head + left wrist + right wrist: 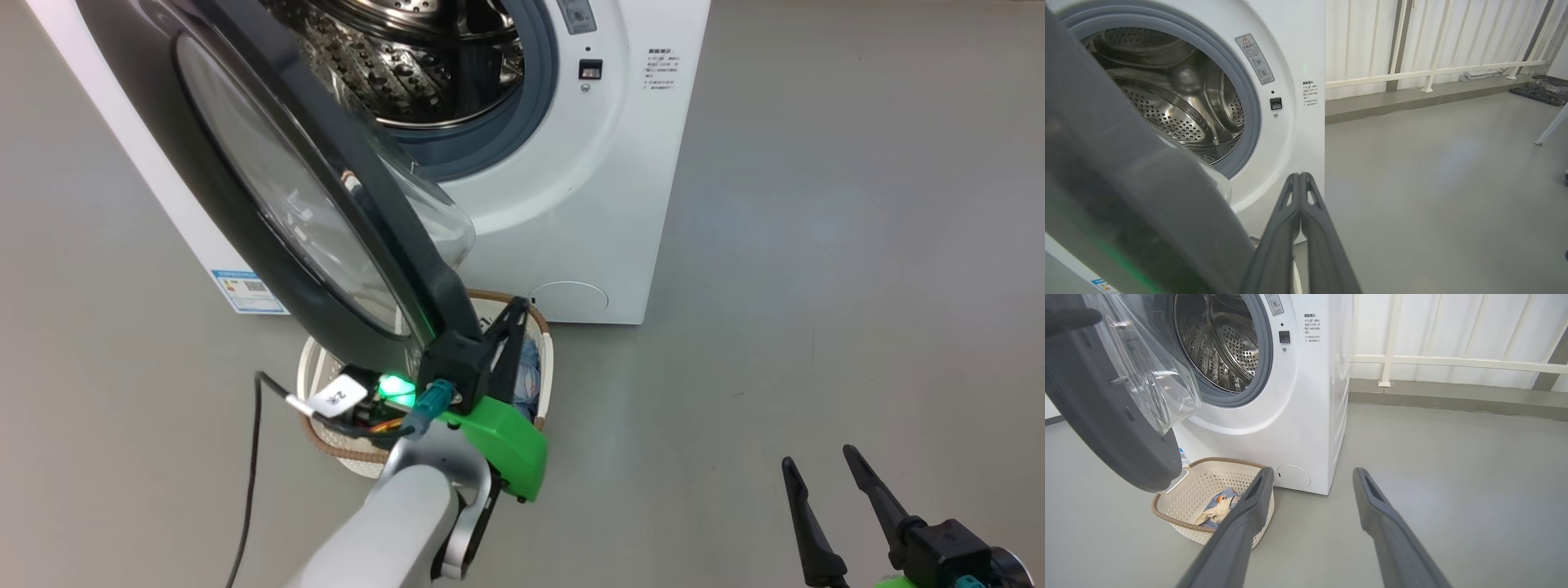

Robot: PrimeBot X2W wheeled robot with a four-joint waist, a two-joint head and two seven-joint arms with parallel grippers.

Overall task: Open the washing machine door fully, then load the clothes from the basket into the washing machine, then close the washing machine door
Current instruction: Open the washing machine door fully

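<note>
The washing machine (637, 163) stands at the top of the head view, with its steel drum (1180, 98) exposed. The washing machine door (277, 212) is swung out towards me, its black rim over the basket (339, 445). My left gripper (514, 310) is shut on nothing, its fingers (1300, 192) pressed together close against the door's lower free edge. The clothes (1218, 506), light blue and cream, lie in the basket (1180, 498) on the floor before the machine (1310, 416). My right gripper (818, 459) is open low at the right, empty, apart from everything.
A black cable (253, 457) hangs from my left arm's wrist, on its left side. Open grey floor (816, 286) spreads to the machine's right. A white railing (1433, 69) lines the back wall, and a pale leg (1551, 126) stands far right.
</note>
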